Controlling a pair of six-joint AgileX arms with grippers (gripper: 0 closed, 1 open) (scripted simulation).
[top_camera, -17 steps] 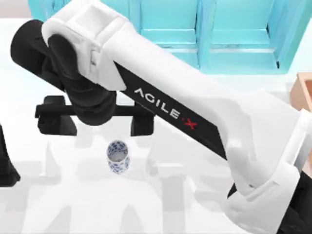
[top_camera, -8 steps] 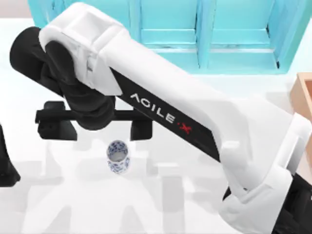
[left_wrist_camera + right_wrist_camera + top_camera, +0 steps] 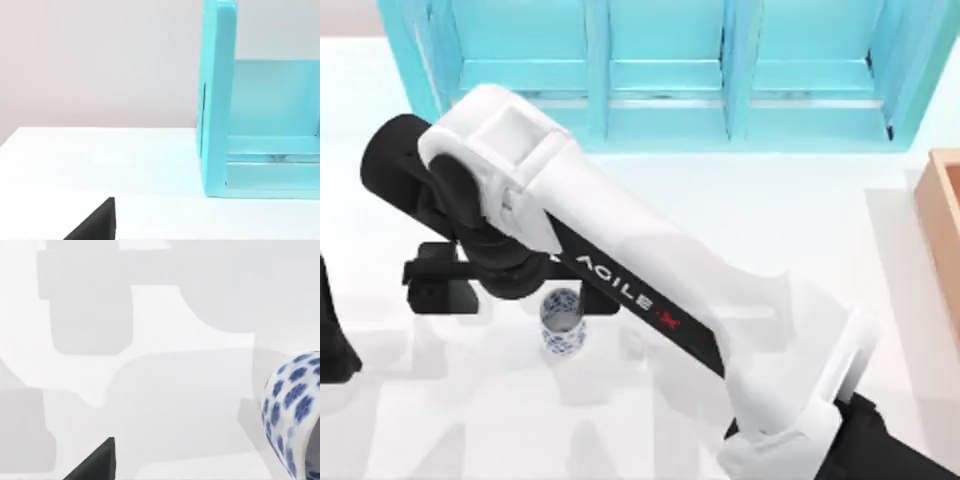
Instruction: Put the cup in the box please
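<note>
A bare white table (image 3: 800,230) runs up to a big turquoise shelf unit (image 3: 670,70) along its far edge, with a pale plain wall behind. The right arm (image 3: 650,290) of the AgileX pair reaches diagonally across the table from the near right corner, its black right gripper (image 3: 510,288) held low over the table's left half, fingers spread wide apart with nothing between them. One dark finger block sits at the left end of the crossbar; the other is near the arm's white casing.

The cup (image 3: 561,322) stands upright on the table, just under and slightly to the near side of the open gripper's right-hand finger, not yet between the fingers. In the right wrist view the cup's blue-flowered wall (image 3: 292,410) bulges in from the edge, very close.

The box (image 3: 940,215) waits at the table's right edge, well apart from the cup.

The left gripper (image 3: 332,335) is parked at the table's left edge; whether it is open or shut cannot be told.

The cup looks light, rigid and breakable, its glazed side probably slick. Being so much smaller than the gripper, it would likely best be pinched across the middle of its round wall, squarely centred, with gentle pressure so it neither tips nor squirts out.
</note>
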